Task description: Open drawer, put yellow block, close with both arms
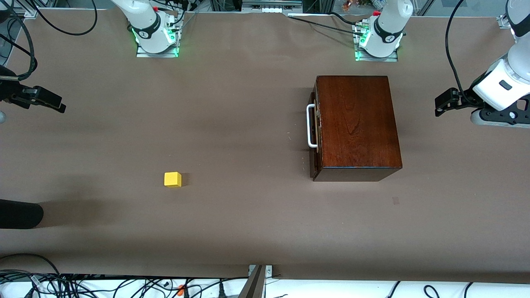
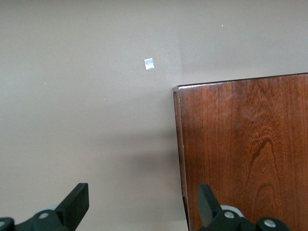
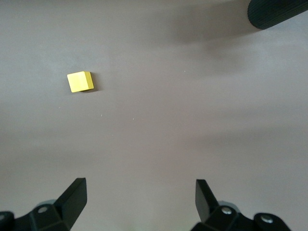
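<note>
The glossy reddish-brown wooden box stands toward the left arm's end of the table. Its drawer is pushed in, and the white U-shaped handle faces the right arm's end. The yellow block lies alone on the table toward the right arm's end, nearer the front camera than the box. My left gripper is open and empty, up over the table beside the box; the left wrist view shows the gripper over a corner of the box. My right gripper is open and empty over the table's end; the right wrist view shows the gripper apart from the block.
A black cylindrical object reaches in at the right arm's end of the table and also shows in the right wrist view. A small tape mark is on the brown table cover near the box. Cables lie along the table's front edge.
</note>
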Motion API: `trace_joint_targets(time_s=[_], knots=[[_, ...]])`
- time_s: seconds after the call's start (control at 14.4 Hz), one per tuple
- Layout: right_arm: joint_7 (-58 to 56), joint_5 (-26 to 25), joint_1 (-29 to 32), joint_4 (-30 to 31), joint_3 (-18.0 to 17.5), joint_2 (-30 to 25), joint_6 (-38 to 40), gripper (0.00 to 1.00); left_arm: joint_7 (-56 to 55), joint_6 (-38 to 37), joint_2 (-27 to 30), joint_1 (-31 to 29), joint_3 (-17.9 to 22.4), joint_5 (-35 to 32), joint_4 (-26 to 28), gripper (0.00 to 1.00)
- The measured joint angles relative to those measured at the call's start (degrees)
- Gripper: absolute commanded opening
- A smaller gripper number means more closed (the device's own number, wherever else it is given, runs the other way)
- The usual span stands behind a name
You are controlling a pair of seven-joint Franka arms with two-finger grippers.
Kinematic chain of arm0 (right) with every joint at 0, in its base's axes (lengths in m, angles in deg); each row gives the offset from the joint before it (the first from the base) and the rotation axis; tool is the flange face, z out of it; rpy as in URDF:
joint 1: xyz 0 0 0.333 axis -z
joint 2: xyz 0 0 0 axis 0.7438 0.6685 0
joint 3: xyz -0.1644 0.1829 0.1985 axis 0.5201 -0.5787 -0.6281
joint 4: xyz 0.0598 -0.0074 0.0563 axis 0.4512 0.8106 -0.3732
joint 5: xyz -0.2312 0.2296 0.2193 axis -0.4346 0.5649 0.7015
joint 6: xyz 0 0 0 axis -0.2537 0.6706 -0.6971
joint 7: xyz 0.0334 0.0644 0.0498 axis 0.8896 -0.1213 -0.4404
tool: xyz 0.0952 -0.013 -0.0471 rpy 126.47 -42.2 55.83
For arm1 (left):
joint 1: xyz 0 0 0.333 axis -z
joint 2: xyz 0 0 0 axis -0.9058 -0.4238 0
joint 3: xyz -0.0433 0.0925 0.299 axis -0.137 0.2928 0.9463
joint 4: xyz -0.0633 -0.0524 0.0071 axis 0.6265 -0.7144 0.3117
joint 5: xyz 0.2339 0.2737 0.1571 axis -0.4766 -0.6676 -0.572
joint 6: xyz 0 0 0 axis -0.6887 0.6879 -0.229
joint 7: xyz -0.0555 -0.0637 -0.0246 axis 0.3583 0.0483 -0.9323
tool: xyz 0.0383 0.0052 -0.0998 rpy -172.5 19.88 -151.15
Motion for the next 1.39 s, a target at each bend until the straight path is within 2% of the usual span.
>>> trace_joint_targets(time_s=[0.55, 0.76, 1.11, 1.39], knots=[[0.0, 0.0, 0.0, 0.0, 0.0, 0.0, -0.1, 1.0, 0.0, -0.1, -0.1, -0.3, -0.2, 0.0, -0.1, 1.0], [0.0, 0.0, 0.0, 0.0, 0.0, 0.0, -0.1, 1.0, -1.0, -2.1, -0.5, 0.7, -2.2, 0.0, -0.1, 1.0], [0.0, 0.0, 0.0, 0.0, 0.0, 0.0, -0.1, 1.0, -12.2, -3.0, -2.4, 2.3, -15.6, 0.1, -0.1, 1.0], [0.0, 0.0, 0.0, 0.0, 0.0, 0.0, -0.1, 1.0, -14.8, -0.8, -7.0, 2.7, -24.2, 0.0, -0.1, 1.0]])
